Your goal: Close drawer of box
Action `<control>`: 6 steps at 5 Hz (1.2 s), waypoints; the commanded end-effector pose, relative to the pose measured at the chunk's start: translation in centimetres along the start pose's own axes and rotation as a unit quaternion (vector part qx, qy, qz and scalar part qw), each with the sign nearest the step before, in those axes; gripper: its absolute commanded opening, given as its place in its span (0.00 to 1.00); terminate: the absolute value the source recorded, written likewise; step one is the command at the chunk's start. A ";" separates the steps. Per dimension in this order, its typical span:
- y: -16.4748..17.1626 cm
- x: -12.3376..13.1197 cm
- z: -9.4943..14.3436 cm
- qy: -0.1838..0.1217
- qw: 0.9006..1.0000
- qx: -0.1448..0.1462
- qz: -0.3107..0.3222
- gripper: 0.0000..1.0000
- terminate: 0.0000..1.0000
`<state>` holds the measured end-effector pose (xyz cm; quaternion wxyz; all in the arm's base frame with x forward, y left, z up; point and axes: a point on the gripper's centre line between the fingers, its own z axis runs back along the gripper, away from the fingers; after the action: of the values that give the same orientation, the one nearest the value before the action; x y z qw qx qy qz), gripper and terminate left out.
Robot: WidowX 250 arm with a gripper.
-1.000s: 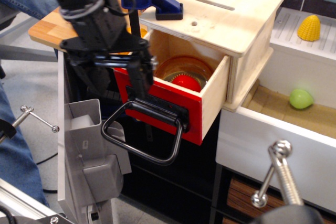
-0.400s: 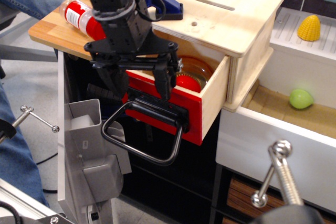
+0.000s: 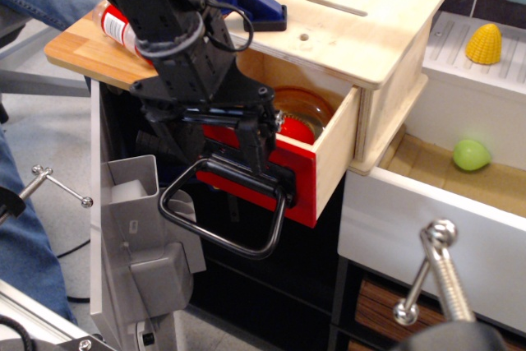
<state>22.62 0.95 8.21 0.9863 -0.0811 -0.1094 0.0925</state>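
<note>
Cluttered workbench, the box [image 3: 362, 30] up top; the gripper [image 3: 215, 141], fingers spread and holding nothing, sits against the drawer [image 3: 279, 172] front — push squarely, straight in.

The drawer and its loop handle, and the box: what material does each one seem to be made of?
The drawer: pale plywood sides showing grain, with a glossy red front, probably painted or plastic. The loop handle: black, thin and slightly shiny, likely metal. The box: pale unpainted plywood, with layered edges visible.

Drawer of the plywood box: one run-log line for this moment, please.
drawer: open, bowl inside | pincer: open, at red front panel | loop handle: hanging free | box: not yet closed
</note>
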 end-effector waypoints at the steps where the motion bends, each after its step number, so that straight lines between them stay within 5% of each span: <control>1: 0.5 2.1 -1.8 -0.057 0.998 0.020 -0.016 1.00 0.00; 4: 2.2 10.2 -0.4 -0.099 0.993 0.044 -0.039 1.00 0.00; 6: 2.5 13.1 -1.3 -0.103 0.992 0.063 -0.025 1.00 0.00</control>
<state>31.90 4.94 6.70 0.9868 -0.0130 -0.1436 0.0738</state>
